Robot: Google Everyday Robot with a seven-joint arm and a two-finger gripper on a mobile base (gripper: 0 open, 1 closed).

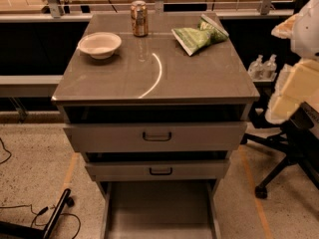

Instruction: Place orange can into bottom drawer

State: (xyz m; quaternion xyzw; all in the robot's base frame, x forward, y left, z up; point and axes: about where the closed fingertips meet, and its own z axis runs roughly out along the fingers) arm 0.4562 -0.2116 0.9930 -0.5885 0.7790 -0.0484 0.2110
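The orange can [139,18] stands upright at the back of the grey cabinet top [149,78], between a white bowl and a green bag. The bottom drawer [159,208] is pulled out and open at the cabinet's foot, and its flat grey floor is bare. The two upper drawers [157,136] with black handles are slightly ajar. Cream-white arm segments [296,83] hang at the right edge, beside the cabinet's right side. My gripper itself is in view at that edge.
A white bowl [99,45] sits at the back left of the top. A green snack bag [199,34] lies at the back right. An office chair base [284,158] stands on the floor to the right. Black cables and a bar [50,220] lie at lower left.
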